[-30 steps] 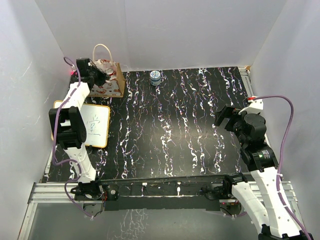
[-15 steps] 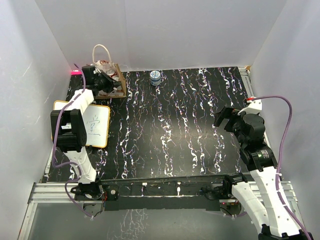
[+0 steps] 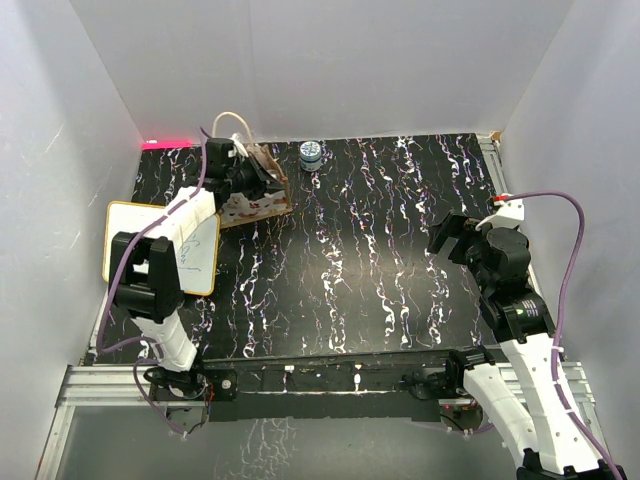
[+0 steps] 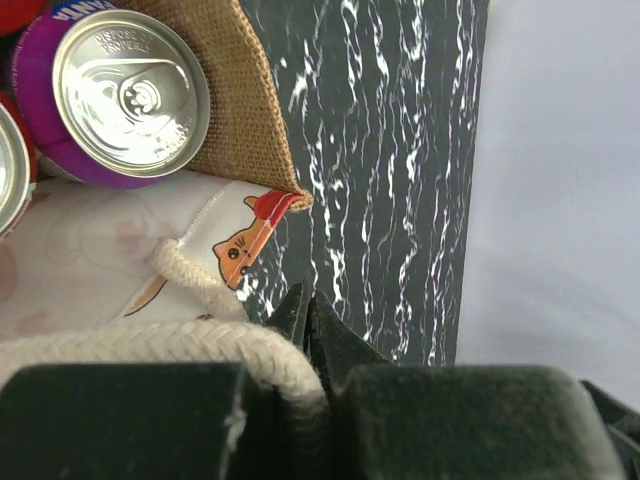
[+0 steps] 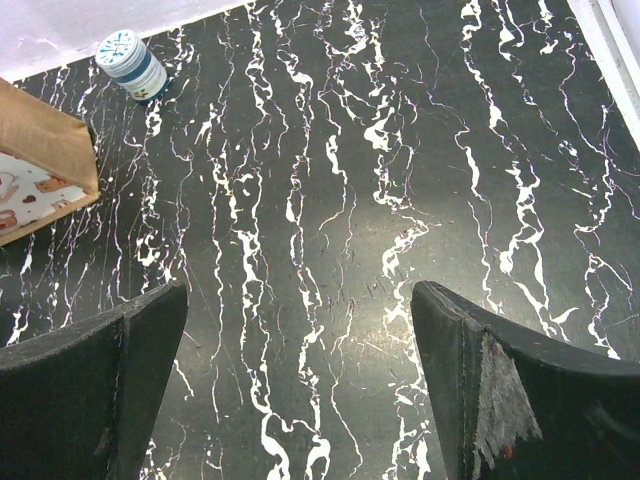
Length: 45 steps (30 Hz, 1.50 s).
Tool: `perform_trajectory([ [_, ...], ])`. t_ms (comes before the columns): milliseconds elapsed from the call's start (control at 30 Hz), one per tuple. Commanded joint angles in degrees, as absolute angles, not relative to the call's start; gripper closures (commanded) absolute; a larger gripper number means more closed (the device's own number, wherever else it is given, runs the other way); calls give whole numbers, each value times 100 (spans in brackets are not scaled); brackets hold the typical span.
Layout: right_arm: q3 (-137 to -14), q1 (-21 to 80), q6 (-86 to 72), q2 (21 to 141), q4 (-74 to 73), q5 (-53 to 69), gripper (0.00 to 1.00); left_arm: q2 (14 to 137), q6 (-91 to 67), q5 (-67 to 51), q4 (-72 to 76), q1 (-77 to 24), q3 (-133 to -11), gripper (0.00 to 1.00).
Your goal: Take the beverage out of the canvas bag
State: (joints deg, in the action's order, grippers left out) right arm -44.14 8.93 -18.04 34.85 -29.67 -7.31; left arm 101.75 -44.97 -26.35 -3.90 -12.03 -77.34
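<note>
The tan-brown canvas bag (image 3: 258,198) stands at the back left of the black marbled table, tilted. My left gripper (image 3: 243,172) is shut on one cream rope handle (image 4: 150,343), which runs over its left finger; its tips (image 4: 307,302) are pressed together. In the left wrist view a purple beverage can (image 4: 118,92) stands upright inside the bag's burlap wall (image 4: 243,115), with a second can (image 4: 8,168) at the left edge. My right gripper (image 3: 450,236) is open and empty over the table's right side, far from the bag (image 5: 40,150).
A blue-and-white can (image 3: 311,154) stands on the table by the back wall, right of the bag; it also shows in the right wrist view (image 5: 132,62). A white writing board with a yellow edge (image 3: 165,245) lies at the left. White walls enclose the table.
My left gripper has pulled the bag by its rope handle out of the far-left corner, to the right and slightly nearer. The right arm has not moved.
</note>
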Motion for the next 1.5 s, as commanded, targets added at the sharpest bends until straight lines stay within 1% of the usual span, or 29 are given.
perform_trajectory([
  [0, -4421, 870, -1716, 3451, -2608, -730, 2, 9425, -4289, -3130, -472, -1487, -7505, 100],
  [100, -4427, 867, -1727, 3454, -2604, -729, 2, 9194, -4232, -3109, -536, -1662, -7298, 100],
  [333, -4421, 870, -1717, 3453, -2610, -703, 2, 8631, -3806, -2968, -1227, -1976, -6886, 100],
  [600, -4404, 869, -1700, 3467, -2582, -609, 2, 7585, -3471, -2868, -1929, -2035, -6055, 100],
  [800, -4403, 869, -1679, 3531, -2560, -505, 2, 6702, -3164, -2578, -2474, -2030, -5519, 100],
  [1133, -4419, 867, -1658, 3621, -2589, -293, 2, 5722, -2799, -1870, -3650, -2031, -5078, 100],
  [1333, -4426, 883, -1636, 3746, -2581, -35, 2, 5152, -2883, -957, -4348, -2024, -5086, 100],
  [1467, -4412, 913, -1635, 3972, -2531, 137, 2, 4904, -2894, -640, -4679, -2028, -5112, 100],
])
